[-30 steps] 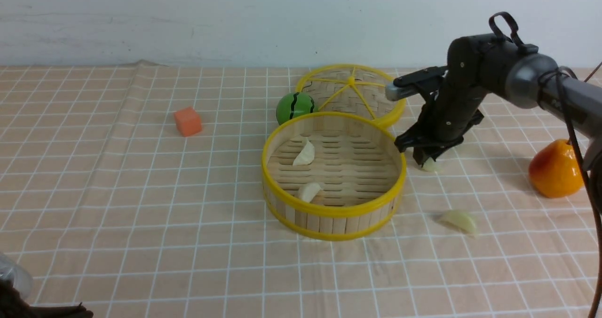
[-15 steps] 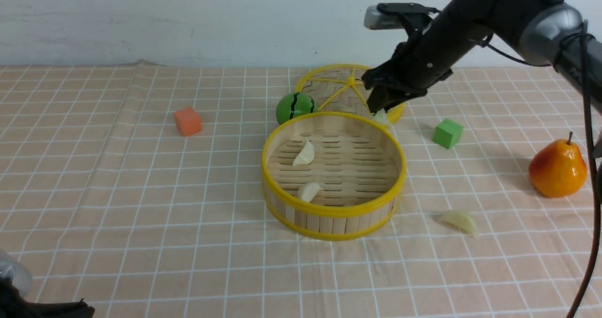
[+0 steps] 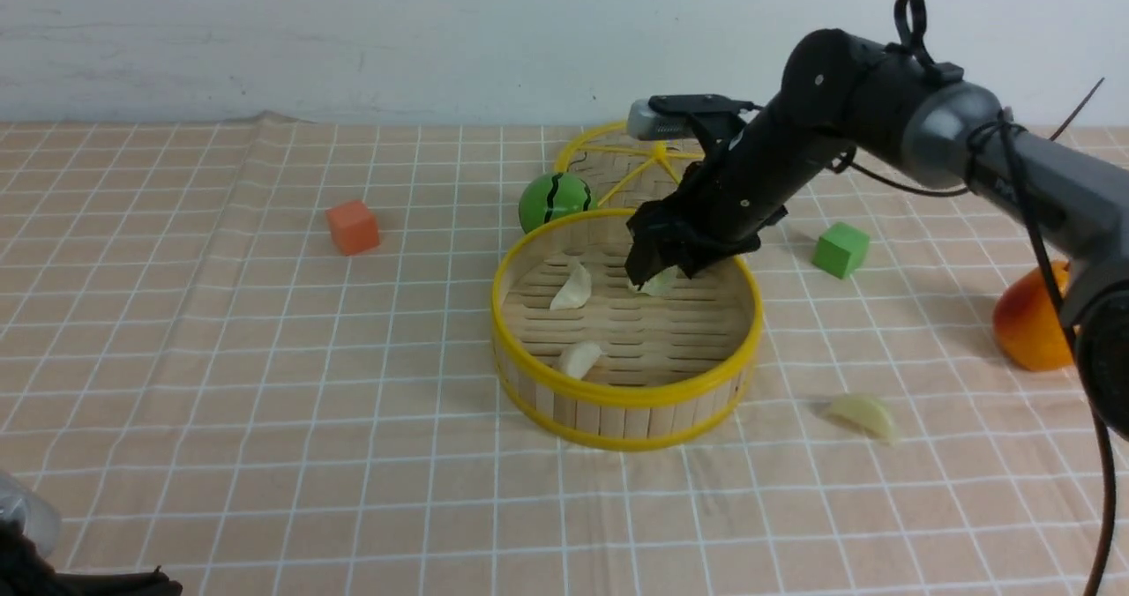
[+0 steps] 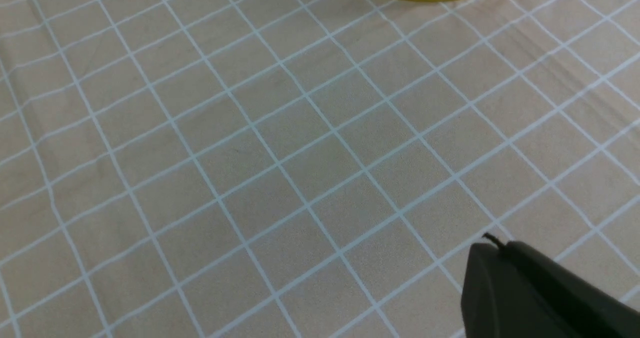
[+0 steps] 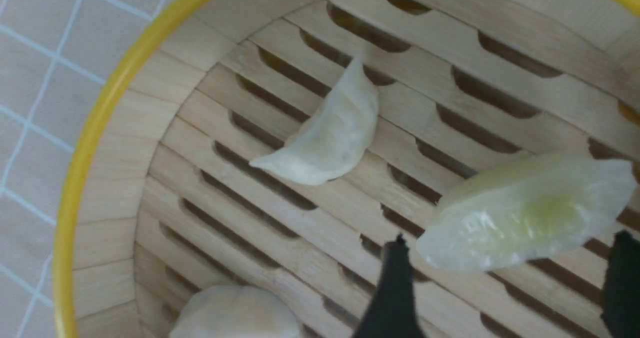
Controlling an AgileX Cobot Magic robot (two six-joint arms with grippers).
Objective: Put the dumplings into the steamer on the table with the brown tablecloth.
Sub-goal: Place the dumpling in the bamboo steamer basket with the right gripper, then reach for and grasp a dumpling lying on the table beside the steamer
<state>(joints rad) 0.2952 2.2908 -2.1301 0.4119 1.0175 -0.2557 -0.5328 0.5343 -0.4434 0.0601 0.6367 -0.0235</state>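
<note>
Our right claw [image 3: 651, 271] has swung over the round bamboo steamer [image 3: 617, 398]; jaws wide, its glossy cream dumpling [image 5: 525, 213] joins two inside. A fourth dumpling [image 3: 860, 413] waits on the tan checked tablecloth [image 3: 265, 358] toward the right edge of the table [image 3: 970, 525]; the left claw [image 4: 530, 293] we cannot tell

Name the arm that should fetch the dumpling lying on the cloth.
Right. Its gripper is over the steamer, on the same side as that dumpling; the left arm sits at the near left corner.
</note>
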